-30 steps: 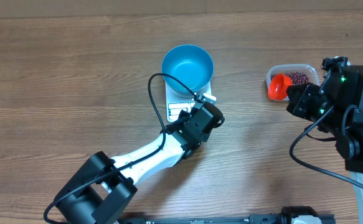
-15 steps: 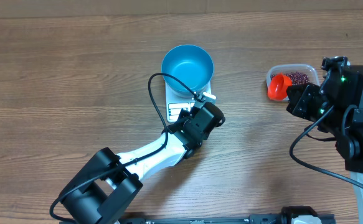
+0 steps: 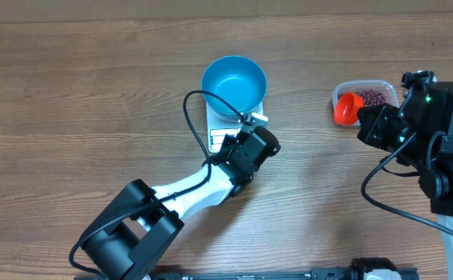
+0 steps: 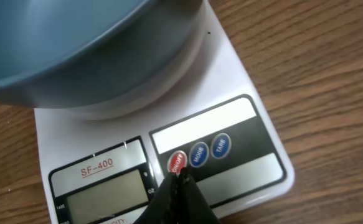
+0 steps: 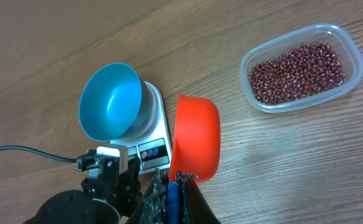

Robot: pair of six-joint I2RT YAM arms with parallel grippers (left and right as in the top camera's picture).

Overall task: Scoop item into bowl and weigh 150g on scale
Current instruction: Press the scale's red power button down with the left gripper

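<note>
the left gripper (image 4: 180, 180) is clenched with nothing between its fingers, the two tips pressed together into one blunt point. that point sits at the lower edge of the red button (image 4: 177, 163), the leftmost of three round buttons on the front panel of the scale (image 4: 231, 74); whether it is touching the button or hanging just above it cannot be told. the button lies straight ahead of the tips and a shade further in, so the coming move looks like a short push down and forward, not a sideways reach. the display (image 4: 106, 199) just left of the tips shows no digits that can be read. behind the panel the blue bowl (image 3: 234, 82) sits on the scale's platform, upright and empty.

the right gripper (image 5: 175, 180) is clenched on the handle of an orange scoop (image 5: 197, 137), which stands tilted on edge with nothing visible in it. the beans (image 5: 296, 70) all lie in a clear tub (image 5: 246, 62) on the table (image 3: 94, 93), well apart from the bowl on the right side. the right arm is by far the nearer to the tub, which lies ahead and to the right of the scoop; the left arm is the one at the scale.
</note>
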